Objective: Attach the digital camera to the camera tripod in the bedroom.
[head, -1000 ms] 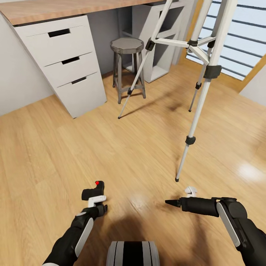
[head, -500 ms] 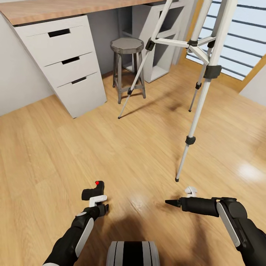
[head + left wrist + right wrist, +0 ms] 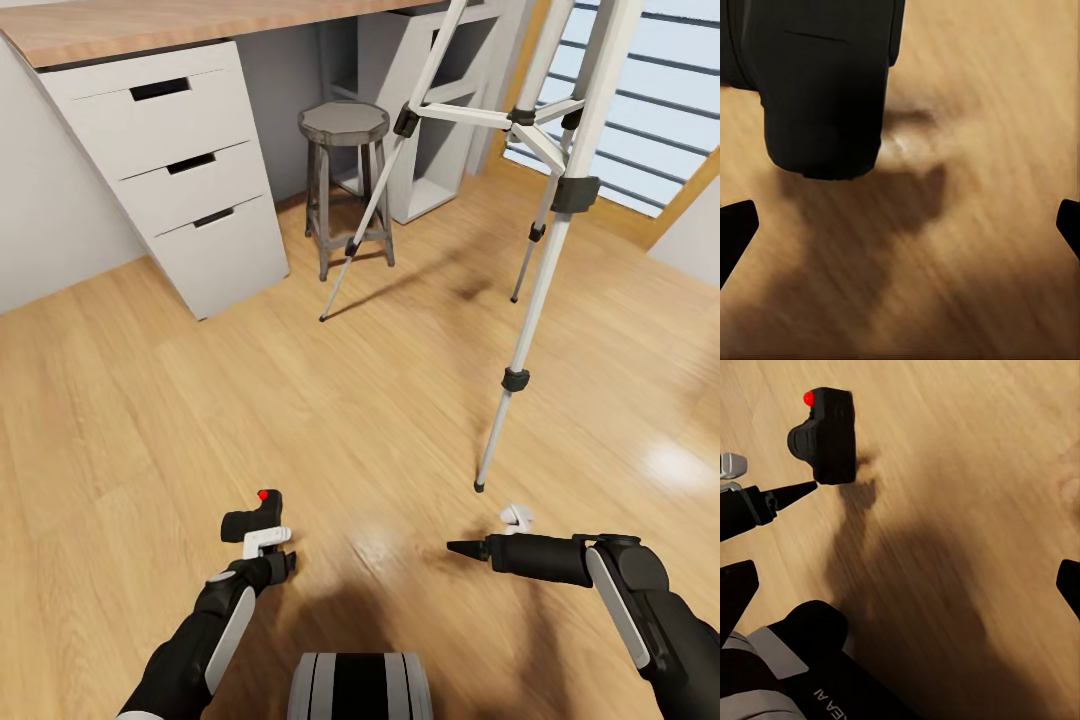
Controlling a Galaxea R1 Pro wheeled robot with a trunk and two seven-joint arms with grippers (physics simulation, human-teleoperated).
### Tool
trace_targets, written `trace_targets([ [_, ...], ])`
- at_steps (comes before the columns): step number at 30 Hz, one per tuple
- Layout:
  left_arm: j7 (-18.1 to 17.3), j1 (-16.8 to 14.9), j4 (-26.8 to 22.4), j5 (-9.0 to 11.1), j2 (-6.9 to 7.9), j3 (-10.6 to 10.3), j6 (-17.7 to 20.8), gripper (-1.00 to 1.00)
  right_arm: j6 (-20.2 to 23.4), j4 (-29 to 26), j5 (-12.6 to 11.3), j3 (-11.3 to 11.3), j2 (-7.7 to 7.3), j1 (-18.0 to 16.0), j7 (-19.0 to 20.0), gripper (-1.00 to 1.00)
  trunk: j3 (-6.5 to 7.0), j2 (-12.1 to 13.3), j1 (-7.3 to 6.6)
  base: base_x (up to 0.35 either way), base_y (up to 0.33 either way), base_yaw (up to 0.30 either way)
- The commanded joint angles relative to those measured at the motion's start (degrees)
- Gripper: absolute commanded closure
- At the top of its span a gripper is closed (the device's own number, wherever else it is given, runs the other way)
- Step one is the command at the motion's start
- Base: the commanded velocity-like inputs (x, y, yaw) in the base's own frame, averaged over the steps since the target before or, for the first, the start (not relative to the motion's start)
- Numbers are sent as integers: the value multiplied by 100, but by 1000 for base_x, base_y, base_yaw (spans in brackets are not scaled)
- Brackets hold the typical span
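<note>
The digital camera [image 3: 254, 517], small and black with a red dot on top, rests on the wood floor just beyond my left gripper [image 3: 268, 552]. That gripper is open; in the left wrist view the camera [image 3: 821, 82] lies ahead of the wide-spread fingertips, outside the jaws. The right wrist view catches the camera [image 3: 829, 435] and the left fingertips [image 3: 791, 493] just short of it. My right gripper [image 3: 488, 533] hovers open and empty above the floor, near the foot of the camera tripod [image 3: 545, 270]. The tripod's silver legs stand ahead on the right, and its head is out of view.
A grey stool [image 3: 343, 125] stands between the tripod's far leg and a white drawer unit [image 3: 170, 170] under the wood-topped desk. A window [image 3: 650, 100] lies behind the tripod at the right. Bare plank floor [image 3: 300, 400] stretches between me and the furniture.
My left gripper has hardly moved and is still just short of the camera. The camera, the tripod and the right arm have stayed where they were.
</note>
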Motion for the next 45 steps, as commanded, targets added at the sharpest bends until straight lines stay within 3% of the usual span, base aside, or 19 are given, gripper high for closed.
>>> trace_targets([
  [1,53,-1,-13,62,2,-13,57,-100,25,-1,6,-5,0,-2,21,-100,-4,-1,-1,0,0,0],
  [7,52,-1,-242,71,12,-8,442,-100,25,-1,3,-5,0,-2,21,-100,-4,-1,-1,0,0,0],
  [13,44,-1,-529,80,25,-4,752,-100,25,0,4,-2,0,-2,21,-100,-137,-9,15,0,0,0],
  [29,50,-1,-549,77,34,4,779,-100,25,0,7,5,-4,-2,21,-100,-491,-31,56,0,0,0],
  [45,59,-1,-557,69,35,5,779,-100,25,-5,3,6,0,-3,24,-100,-491,-31,56,0,0,0],
])
